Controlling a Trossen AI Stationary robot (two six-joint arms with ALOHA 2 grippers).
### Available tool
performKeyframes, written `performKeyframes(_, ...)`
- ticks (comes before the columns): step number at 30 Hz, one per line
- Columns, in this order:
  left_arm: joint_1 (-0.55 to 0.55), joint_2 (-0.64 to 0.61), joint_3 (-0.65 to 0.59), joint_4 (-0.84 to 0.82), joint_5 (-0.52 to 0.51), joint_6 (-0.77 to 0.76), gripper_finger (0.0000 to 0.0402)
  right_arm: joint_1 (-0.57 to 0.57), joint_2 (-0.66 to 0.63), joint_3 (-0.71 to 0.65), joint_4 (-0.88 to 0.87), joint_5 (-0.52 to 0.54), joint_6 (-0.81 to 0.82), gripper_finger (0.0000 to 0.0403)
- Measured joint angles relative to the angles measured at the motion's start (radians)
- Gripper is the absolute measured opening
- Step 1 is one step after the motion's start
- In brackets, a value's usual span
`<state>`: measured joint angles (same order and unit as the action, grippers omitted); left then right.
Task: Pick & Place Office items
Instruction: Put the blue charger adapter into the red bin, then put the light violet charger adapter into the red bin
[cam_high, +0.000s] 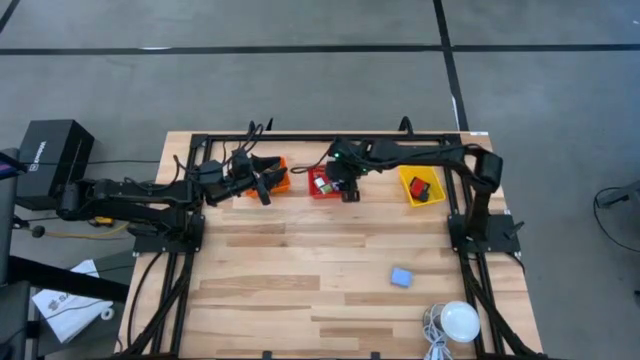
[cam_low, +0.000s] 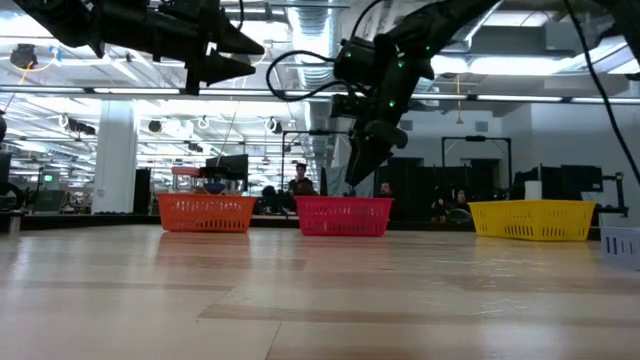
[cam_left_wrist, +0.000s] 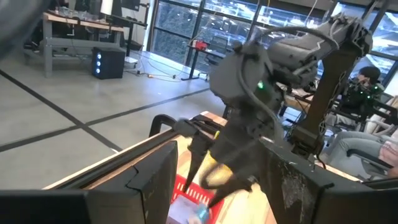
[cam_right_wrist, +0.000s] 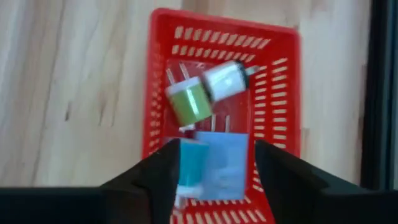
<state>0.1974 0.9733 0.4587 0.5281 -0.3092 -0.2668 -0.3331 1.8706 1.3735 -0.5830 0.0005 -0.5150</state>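
Observation:
My right gripper (cam_right_wrist: 214, 149) hangs open above the red basket (cam_right_wrist: 163, 74), also seen in the high view (cam_high: 349, 192) and the low view (cam_low: 360, 160). Inside the basket lie a green-faced cylinder (cam_right_wrist: 189, 102), a white cylinder (cam_right_wrist: 225, 78), a teal piece (cam_right_wrist: 191, 163) and a flat blue square (cam_right_wrist: 229, 167). The fingers stand apart over the teal piece and the blue square and touch neither. My left gripper (cam_high: 262, 187) hovers open at the orange basket (cam_high: 277, 176). A blue block (cam_high: 401, 277) lies on the table toward its near right.
The yellow basket (cam_high: 420, 187) with red and black bits stands right of the red one, all three in a row along the far edge. A white dome with a cable (cam_high: 460, 320) sits at the near right corner. Bare wood (cam_high: 300, 270) spreads between the arms.

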Motion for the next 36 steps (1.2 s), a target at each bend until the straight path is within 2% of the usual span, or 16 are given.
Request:
performKeyframes(3,0.000,0.000,0.000,0.007,0.000,0.000,0.0209,0.025,-0.007,0.005,-0.036,0.042,0.001,0.0226)
performKeyframes(7,0.000,0.000,0.000,0.015,0.000,0.000,0.0209,0.073,-0.036,0.090,-0.261,0.078,0.049,0.0250)
performKeyframes(13,0.000,0.000,0.000,0.021,0.000,0.000,0.0209,0.189,-0.061,0.171,-0.646,0.044,0.279,0.0250)
performKeyframes(22,0.000,0.000,0.000,0.020,0.000,0.000,0.0209,0.435,-0.104,0.172,-0.951,0.044,0.629,0.0249)
performKeyframes(25,0.000,0.000,0.000,0.020,0.000,0.000,0.0209,0.531,-0.171,0.136,-0.914,0.051,0.692,0.0249)
performKeyframes(30,0.000,0.000,0.000,0.020,0.000,-0.003,0.0209,0.668,-0.359,-0.043,-0.657,0.050,0.830,0.0249)
performKeyframes(36,-0.008,0.000,0.000,0.021,0.000,-0.003,0.0209,0.793,-0.559,-0.267,-0.501,0.051,1.163,0.0249)
